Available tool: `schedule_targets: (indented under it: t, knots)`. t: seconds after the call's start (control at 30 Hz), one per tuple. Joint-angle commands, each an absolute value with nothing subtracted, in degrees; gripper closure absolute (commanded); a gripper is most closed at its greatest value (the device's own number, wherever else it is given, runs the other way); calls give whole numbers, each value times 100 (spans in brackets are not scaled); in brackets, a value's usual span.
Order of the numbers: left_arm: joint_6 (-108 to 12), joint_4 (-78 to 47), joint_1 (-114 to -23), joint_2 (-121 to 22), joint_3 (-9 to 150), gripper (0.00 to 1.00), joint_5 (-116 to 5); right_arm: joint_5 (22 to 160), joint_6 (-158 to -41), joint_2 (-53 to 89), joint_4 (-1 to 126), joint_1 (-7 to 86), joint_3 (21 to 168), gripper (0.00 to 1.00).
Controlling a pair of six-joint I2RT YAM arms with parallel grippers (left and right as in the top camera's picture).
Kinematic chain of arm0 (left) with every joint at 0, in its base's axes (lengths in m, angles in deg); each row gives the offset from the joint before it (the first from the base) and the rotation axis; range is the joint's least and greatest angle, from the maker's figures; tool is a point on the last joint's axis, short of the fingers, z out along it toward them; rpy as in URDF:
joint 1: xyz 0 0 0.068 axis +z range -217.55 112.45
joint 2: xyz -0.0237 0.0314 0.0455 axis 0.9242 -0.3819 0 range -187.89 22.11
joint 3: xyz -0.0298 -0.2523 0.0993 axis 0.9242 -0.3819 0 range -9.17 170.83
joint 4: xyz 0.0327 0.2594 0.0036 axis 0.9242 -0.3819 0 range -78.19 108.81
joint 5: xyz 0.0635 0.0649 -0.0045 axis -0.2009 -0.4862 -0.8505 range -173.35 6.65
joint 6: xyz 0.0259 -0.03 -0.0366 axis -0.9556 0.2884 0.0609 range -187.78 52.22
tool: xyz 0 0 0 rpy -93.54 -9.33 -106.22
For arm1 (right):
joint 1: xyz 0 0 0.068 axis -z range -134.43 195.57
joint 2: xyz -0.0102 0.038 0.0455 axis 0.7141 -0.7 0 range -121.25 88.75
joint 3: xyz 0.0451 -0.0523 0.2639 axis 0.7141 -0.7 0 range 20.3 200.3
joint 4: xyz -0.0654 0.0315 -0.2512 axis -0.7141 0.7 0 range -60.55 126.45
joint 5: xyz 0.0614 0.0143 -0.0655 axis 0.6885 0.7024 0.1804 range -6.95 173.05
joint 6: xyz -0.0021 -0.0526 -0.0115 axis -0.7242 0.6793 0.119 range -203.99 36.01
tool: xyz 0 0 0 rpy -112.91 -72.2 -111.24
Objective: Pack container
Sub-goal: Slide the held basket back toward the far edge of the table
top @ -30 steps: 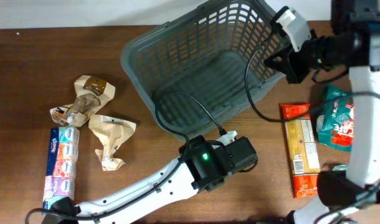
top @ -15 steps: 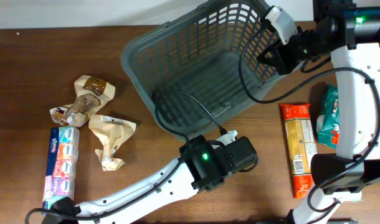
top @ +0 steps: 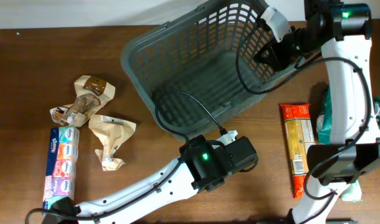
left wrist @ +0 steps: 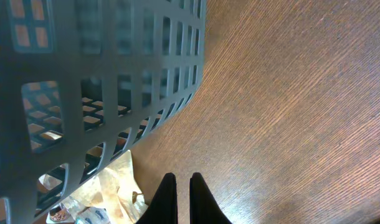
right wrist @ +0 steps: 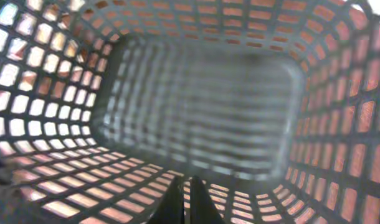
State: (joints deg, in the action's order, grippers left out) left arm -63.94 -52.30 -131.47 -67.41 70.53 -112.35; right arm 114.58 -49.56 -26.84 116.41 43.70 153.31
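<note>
The right gripper (right wrist: 187,194) is clenched with nothing between its fingers, and it is poked in over the right-hand rim of the container (top: 135,46). Its wrist view looks straight down the lattice walls to a bare floor, so the basket appears unpacked as yet. This pose reads as a check of, or a reach into, the empty space, not a delivery. The left gripper (left wrist: 179,194) is likewise shut on nothing. It hangs well above the table (top: 28,62) just off the container's near corner, with the slotted wall rising close on its left and open wood grain on its right. The container sits toward the back of the table, between the two groups of goods. Two crumpled brown packets (top: 90,99) and a tissue pack (top: 62,163) lie near it on the left. A long orange packet (top: 299,149) and a green packet (top: 334,124) lie on the right, partly under the right arm. The thick rim is the edge to clear, since anything carried in must rise over it. The right arm's cable loops across the basket mouth and could snag. There is free room on the wood before the left items and beside the orange packet. The left arm's own cable also trails against the container's near wall.
</note>
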Motion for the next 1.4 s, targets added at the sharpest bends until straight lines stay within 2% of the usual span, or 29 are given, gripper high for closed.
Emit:
schedule_targets:
  t: [0.0,0.4,0.9,1.37]
  knots:
    - [-6486,-5211,-13162,-6697,7101,98,-11322,11115,-5297,-2703,11514,4340,15360,96]
    - [-6508,-5215,-13151,-6697,7101,98,-11702,10850,-5614,-2703,11496,4340,15360,97]
    - [-6508,-5128,-12913,-6699,7101,98,-11982,9473,-6982,-2703,11457,4340,15360,96]
    - [-6794,-4927,-12485,-6699,7101,98,-12067,9371,-7146,-2703,11584,4340,15360,96]
